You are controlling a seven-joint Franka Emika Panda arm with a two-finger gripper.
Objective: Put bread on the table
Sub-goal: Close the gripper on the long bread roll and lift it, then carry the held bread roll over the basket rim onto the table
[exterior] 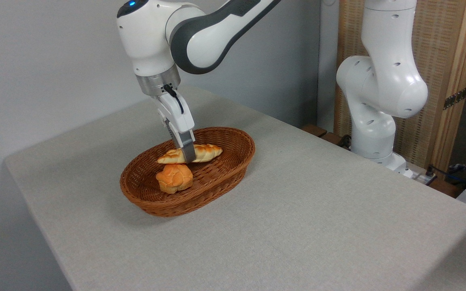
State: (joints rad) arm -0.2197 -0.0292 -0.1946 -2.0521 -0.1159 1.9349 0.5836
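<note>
the counter [297, 226] is the biggest thing here, a wide rectangle under plain grey-beige cloth, and the basket stands on it toward its left half, well in from every edge. to the right of the basket, off the counter's far right edge, rises the white base column of my arm [378, 89], with a slatted wooden screen [443, 48] behind it. my upper arm crosses over from there and ends in a white and grey wrist high above the basket's far rim.

the basket [233, 171] is a brown oval of wicker, its long axis running from near left to far right. inside it, toward the far side, lies the bread [206, 151], a long braided golden loaf with pale creases, its tapered ends pointing left and right. whether it rests on the basket floor or hangs a little above it, i cannot tell from this angle.

my gripper [187, 155] comes down at a slant into the basket and closes around the middle of the bread, one grey finger [187, 150] showing across the front of the loaf, the other hidden behind it.

nearer the basket's front left sits a small round orange bun [174, 178], just below the bread and apart from my gripper.
</note>
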